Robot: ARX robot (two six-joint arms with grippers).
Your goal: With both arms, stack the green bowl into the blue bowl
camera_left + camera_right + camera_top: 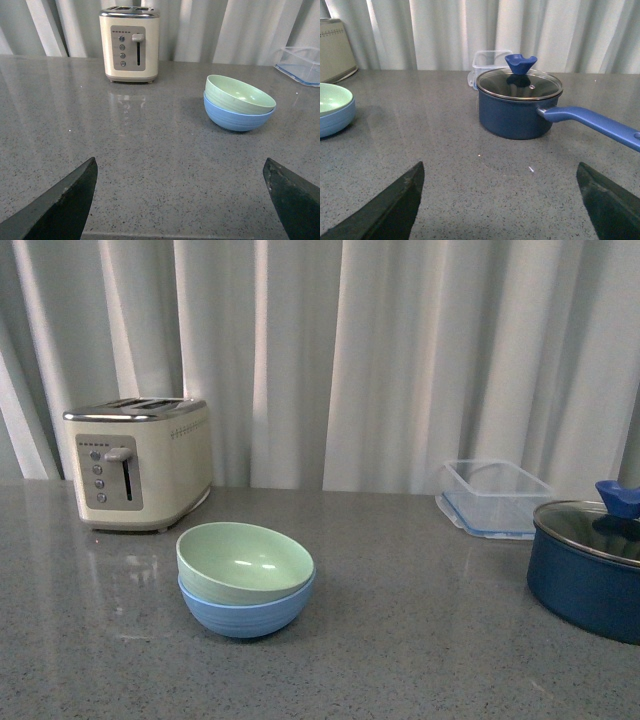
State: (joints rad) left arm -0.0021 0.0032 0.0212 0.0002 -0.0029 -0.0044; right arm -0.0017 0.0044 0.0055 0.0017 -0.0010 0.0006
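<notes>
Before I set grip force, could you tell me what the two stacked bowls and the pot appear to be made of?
The green bowl and the blue bowl beneath it look like matte plastic or composite: dull sheen, faint ribbed rings. The pot looks like dark blue coated metal, with a glass lid rimmed in metal and a blue knob, possibly silicone.

Cream toaster (138, 464), clear container (493, 498), lidded navy pot (590, 570) on grey counter (420, 640).
</notes>
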